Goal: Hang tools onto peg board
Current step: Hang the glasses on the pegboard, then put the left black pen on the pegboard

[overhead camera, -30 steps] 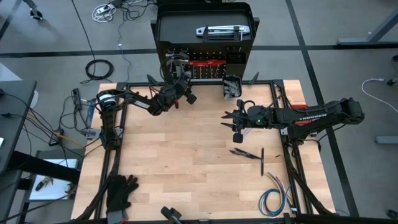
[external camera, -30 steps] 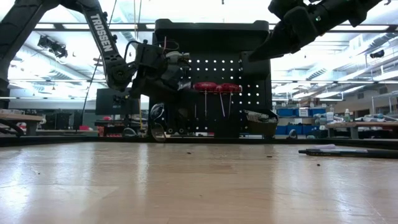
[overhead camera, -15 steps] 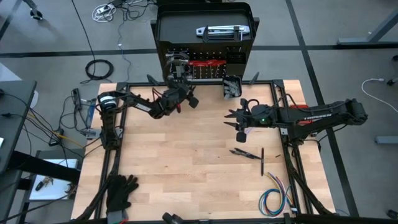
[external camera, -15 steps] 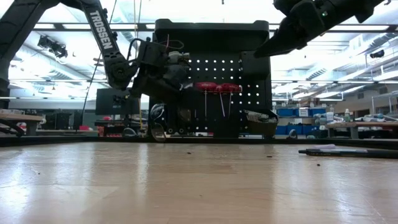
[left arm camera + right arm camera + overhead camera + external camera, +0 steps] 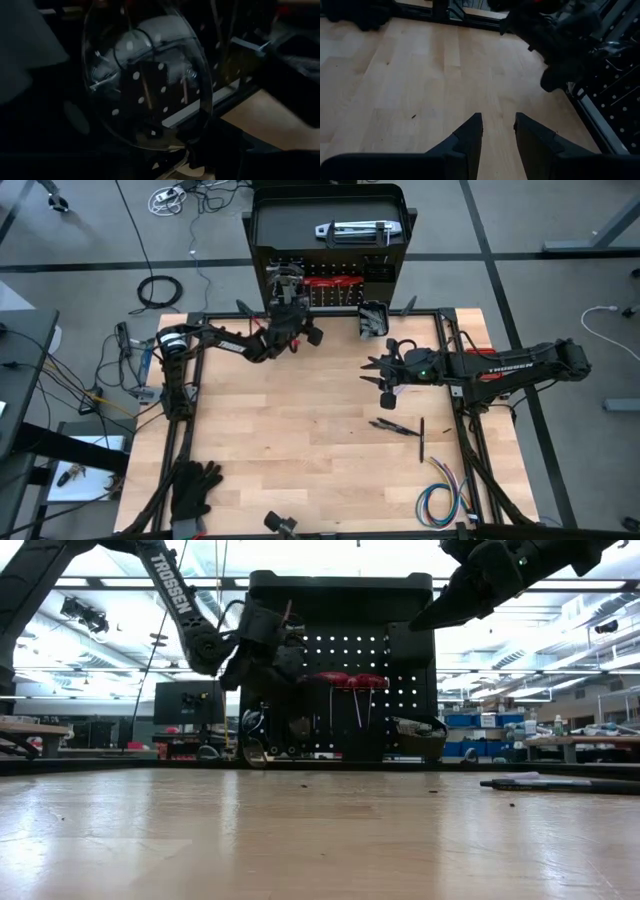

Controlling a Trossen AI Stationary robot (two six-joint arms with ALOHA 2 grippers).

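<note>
Left gripper [image 5: 286, 292] up against the left part of the peg board [image 5: 400, 670], raised well clear of the bench [image 5: 300, 440]. How far open not readable, but probably holding something. Close before its wrist camera, a clear oval glassy piece [image 5: 150, 80] with the board's holes showing through; probably what it holds.

Right gripper [image 5: 497, 117] hovering over the right half of the bench, partly open, nothing between the fingers [image 5: 470, 132], pointing across the bench toward the left arm.

Already on the board: red-handled tools [image 5: 335, 280] hanging at mid-row, a small black bin [image 5: 373, 318] at the lower right, a silver flat tool [image 5: 352, 229] lying on top.

Left on the bench: two dark pens, just beside each other, toward the front edge from the right gripper and well apart from the left one. One lying roughly crosswise, the other roughly front to back. Clearly nearer the right arm, so likely its pickup: probably a pull back toward the front edge and a turn of the wrist to close across a pen's long axis.

Black gloves [image 5: 195, 483] and coloured wire bundle [image 5: 440, 500] near the front corners.
</note>
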